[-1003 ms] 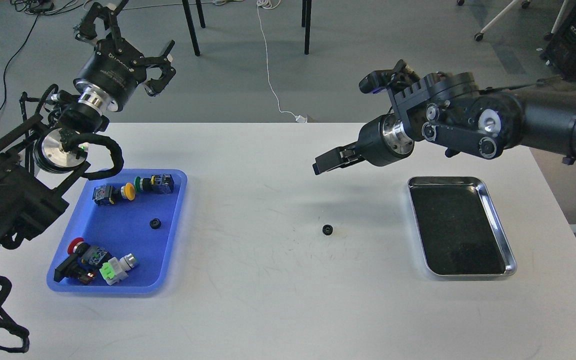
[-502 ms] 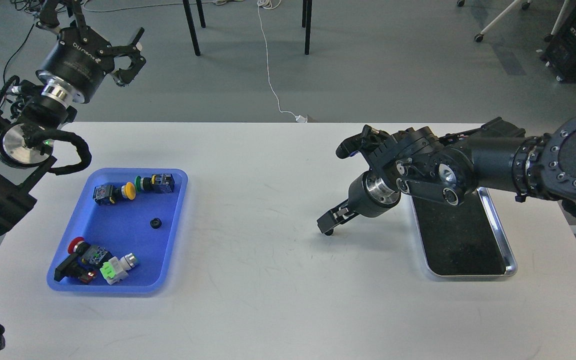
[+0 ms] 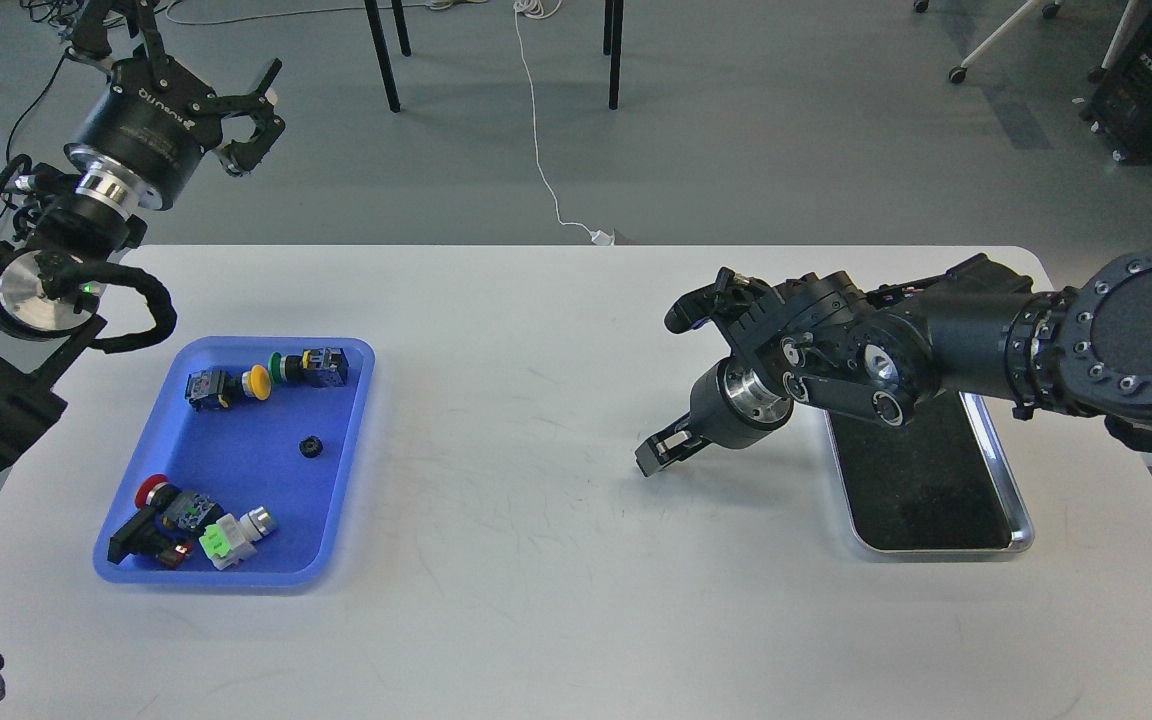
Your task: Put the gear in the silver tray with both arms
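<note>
My right gripper (image 3: 658, 455) is down at the white table, left of the silver tray (image 3: 1022, 528). Its dark fingertips sit on the spot where the small black gear lay, and the gear is hidden under them. I cannot tell whether the fingers have closed on it. My right arm's wrist lies over the tray's far left corner, and the tray's dark bottom holds nothing that I can see. My left gripper (image 3: 191, 55) is open and empty, held high beyond the table's far left corner.
A blue plastic tray (image 3: 246, 500) at the left holds several push-button switches and another small black gear (image 3: 311, 447). Chair legs and a white cable are on the floor beyond the table's far edge.
My right gripper came down from above the table to the gear and now covers it. My left arm drew back up and to the left, then held still.
</note>
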Controlling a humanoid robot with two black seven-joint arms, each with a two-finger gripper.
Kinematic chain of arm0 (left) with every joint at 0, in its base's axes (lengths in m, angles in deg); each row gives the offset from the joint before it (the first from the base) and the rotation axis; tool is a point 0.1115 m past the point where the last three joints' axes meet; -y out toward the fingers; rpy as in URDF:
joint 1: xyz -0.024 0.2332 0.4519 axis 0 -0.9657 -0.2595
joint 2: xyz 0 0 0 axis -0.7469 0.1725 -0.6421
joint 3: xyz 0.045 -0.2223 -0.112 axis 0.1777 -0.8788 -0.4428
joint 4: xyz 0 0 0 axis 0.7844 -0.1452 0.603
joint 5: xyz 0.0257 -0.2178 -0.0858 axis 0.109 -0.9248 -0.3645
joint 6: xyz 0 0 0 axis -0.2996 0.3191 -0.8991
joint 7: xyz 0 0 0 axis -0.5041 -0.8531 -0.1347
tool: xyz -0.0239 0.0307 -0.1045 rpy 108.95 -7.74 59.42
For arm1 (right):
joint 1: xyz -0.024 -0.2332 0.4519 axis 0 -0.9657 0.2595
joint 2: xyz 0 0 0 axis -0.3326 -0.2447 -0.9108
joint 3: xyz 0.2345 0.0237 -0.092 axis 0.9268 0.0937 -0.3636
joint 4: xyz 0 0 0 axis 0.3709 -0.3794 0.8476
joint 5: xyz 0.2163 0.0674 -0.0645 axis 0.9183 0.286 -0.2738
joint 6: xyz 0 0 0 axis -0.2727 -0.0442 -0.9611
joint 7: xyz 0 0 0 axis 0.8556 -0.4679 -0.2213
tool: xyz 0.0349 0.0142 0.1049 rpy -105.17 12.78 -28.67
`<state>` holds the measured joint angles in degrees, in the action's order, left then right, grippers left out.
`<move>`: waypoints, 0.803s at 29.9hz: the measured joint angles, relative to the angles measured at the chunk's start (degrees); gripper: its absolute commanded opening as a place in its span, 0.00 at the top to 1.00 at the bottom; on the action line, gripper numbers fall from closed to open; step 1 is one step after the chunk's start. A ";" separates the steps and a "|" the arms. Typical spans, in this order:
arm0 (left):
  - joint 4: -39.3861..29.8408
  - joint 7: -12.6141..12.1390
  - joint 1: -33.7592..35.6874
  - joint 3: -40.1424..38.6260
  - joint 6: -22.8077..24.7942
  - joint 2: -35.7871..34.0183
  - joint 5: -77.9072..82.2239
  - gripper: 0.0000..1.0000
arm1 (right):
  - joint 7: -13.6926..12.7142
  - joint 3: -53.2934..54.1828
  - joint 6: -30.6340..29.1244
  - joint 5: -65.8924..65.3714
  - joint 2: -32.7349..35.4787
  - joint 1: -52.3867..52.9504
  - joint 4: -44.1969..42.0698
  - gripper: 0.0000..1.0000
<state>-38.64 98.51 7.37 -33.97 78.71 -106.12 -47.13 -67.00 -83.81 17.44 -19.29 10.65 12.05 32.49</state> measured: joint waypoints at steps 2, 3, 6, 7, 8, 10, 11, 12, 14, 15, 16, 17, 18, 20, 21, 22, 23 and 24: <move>0.00 0.00 0.00 0.00 0.02 -0.01 0.00 0.02 | -0.02 -0.02 0.00 0.00 0.00 0.00 -0.40 0.54; 0.00 0.00 0.00 0.00 0.03 -0.02 0.03 0.02 | -0.03 -0.02 0.00 0.00 0.00 0.00 -0.68 0.54; 0.00 0.00 0.00 0.00 0.06 -0.10 0.03 0.02 | -0.03 -0.02 0.00 0.00 0.00 0.01 -1.17 0.54; 0.00 0.00 0.00 0.00 0.06 -0.10 0.04 0.02 | -0.03 -0.02 0.00 0.00 0.00 0.01 -1.25 0.54; 0.00 0.00 0.00 0.00 0.07 -0.12 0.04 0.02 | -0.03 -0.02 0.00 0.01 0.00 0.01 -1.31 0.55; 0.00 0.00 -0.01 0.01 0.16 -0.29 0.06 0.02 | -0.03 0.04 0.00 0.08 0.00 0.01 -1.35 0.55; 0.00 0.00 -0.01 0.01 0.25 -0.34 0.06 0.02 | -0.03 0.21 0.00 0.14 0.00 0.01 -1.40 0.55; -0.01 0.00 0.00 0.01 0.33 -0.36 0.08 0.02 | -0.03 0.49 0.00 0.25 0.00 -0.01 -1.41 0.55; -0.01 -0.01 -0.07 0.01 0.46 -0.43 0.09 0.02 | 0.01 1.08 0.21 0.42 0.00 -0.25 -1.43 0.55; -0.01 -0.06 -0.09 0.01 0.48 -0.44 0.09 0.02 | 0.04 1.34 0.30 0.48 0.00 -0.35 -1.43 0.55; -0.01 -0.07 -0.10 0.01 0.50 -0.44 0.10 0.02 | 0.05 1.48 0.34 0.51 0.00 -0.44 -1.44 0.55; -0.01 -0.08 -0.16 0.01 0.51 -0.44 0.13 0.02 | 0.06 1.56 0.36 0.52 0.00 -0.53 -1.44 0.55; -0.01 -0.08 -0.26 0.01 0.51 -0.44 0.15 0.02 | 0.06 1.60 0.37 0.52 0.00 -0.59 -1.44 0.55; -0.01 -0.08 -0.39 0.01 0.51 -0.43 0.18 0.02 | 0.06 1.65 0.42 0.53 0.00 -0.73 -1.47 0.55; -0.01 -0.08 -0.43 0.01 0.51 -0.43 0.21 0.02 | 0.06 1.65 0.44 0.53 0.00 -0.91 -1.50 0.55; -0.01 -0.09 -0.47 0.01 0.51 -0.44 0.23 0.02 | 0.07 1.66 0.45 0.53 0.00 -1.05 -1.51 0.55; -0.01 -0.09 -0.50 0.01 0.51 -0.44 0.24 0.02 | 0.11 1.69 0.47 0.53 0.00 -1.23 -1.52 0.55; -0.01 -0.09 -0.51 0.01 0.51 -0.44 0.25 0.02 | 0.13 1.71 0.50 0.53 0.00 -1.39 -1.52 0.56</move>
<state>-38.65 98.42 6.86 -33.96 79.23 -106.56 -46.87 -66.87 -82.09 17.94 -18.76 10.65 10.66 30.96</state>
